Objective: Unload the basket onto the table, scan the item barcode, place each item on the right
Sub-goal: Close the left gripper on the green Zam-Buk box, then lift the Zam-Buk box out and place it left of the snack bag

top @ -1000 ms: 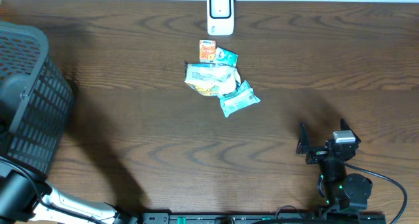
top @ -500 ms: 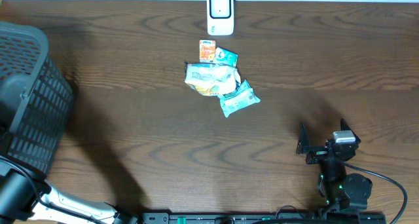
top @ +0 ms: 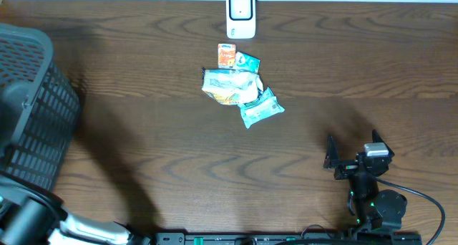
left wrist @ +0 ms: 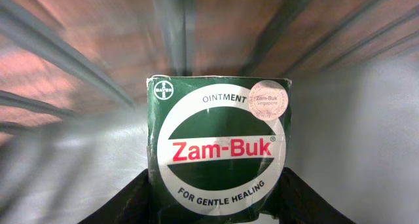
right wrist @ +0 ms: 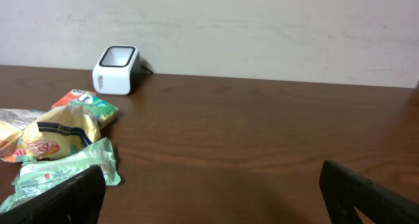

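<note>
Zam-Buk box (left wrist: 219, 145), a small green carton, sits between the left gripper (left wrist: 216, 201) fingers, with blurred grey basket (top: 36, 109) slats behind. The fingers flank both side faces, but I can't tell if they pinch it. Likely light, stiff card, crushable and glossy-slick. Hold the narrow sides with a moderate squeeze and leave the printed faces uncovered. Right gripper (right wrist: 211, 171) spread wide, empty.

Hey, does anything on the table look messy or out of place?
Only the packets near the scanner: they lie heaped, overlapping at odd angles. Nothing looks spilled or torn.
</note>
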{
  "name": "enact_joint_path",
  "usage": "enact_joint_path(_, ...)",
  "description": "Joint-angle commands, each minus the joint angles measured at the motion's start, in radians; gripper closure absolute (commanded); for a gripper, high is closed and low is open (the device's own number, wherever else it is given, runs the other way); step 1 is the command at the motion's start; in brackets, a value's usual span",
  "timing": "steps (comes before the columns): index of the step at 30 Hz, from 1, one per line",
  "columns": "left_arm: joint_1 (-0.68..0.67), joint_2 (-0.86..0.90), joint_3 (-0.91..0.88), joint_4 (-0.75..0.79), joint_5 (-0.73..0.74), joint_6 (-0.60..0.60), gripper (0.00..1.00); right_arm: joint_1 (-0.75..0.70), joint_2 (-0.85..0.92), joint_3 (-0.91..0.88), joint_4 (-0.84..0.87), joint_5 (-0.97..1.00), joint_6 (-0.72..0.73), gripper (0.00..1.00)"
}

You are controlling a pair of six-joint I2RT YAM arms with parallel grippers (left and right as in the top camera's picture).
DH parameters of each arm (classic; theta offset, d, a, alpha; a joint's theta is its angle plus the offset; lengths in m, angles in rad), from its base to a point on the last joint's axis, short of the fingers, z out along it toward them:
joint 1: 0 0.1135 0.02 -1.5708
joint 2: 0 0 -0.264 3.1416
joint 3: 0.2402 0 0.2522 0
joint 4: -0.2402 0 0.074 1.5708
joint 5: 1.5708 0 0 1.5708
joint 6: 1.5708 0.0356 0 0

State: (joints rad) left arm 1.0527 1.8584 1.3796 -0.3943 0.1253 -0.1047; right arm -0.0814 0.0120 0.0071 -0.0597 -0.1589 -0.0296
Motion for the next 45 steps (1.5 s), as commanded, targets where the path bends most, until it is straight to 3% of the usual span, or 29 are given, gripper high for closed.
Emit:
enact_joint_path(1,0.000,-0.190,0.013,0.005,0.021,-0.025,0.60,-0.005,-0.006,-0.001,-0.004,0.003,0.014,0.01)
enact_joint_path(7,0.000,-0.399,0.013,0.039,0.181,-0.050,0.58,-0.005,-0.006,-0.001,-0.004,0.003,0.014,0.01)
enact_joint_path(13,-0.019,-0.560,0.013,0.103,0.370,-0.181,0.55,-0.005,-0.006,-0.001,-0.004,0.003,0.014,0.01)
enact_joint_path(20,-0.212,-0.624,0.013,0.142,0.500,-0.276,0.55,-0.005,-0.006,-0.001,-0.004,0.003,0.014,0.01)
enact_joint_path(32,-0.775,-0.447,0.013,0.116,0.491,-0.251,0.55,-0.005,-0.006,-0.001,-0.004,0.003,0.014,0.01)
enact_joint_path(36,-0.896,-0.336,0.013,0.054,0.485,-0.201,0.55,-0.005,-0.006,-0.001,-0.004,0.003,0.014,0.01)
enact_joint_path(45,-1.076,-0.091,0.013,-0.102,0.273,-0.195,0.51,-0.005,-0.006,-0.001,-0.004,0.003,0.014,0.01)
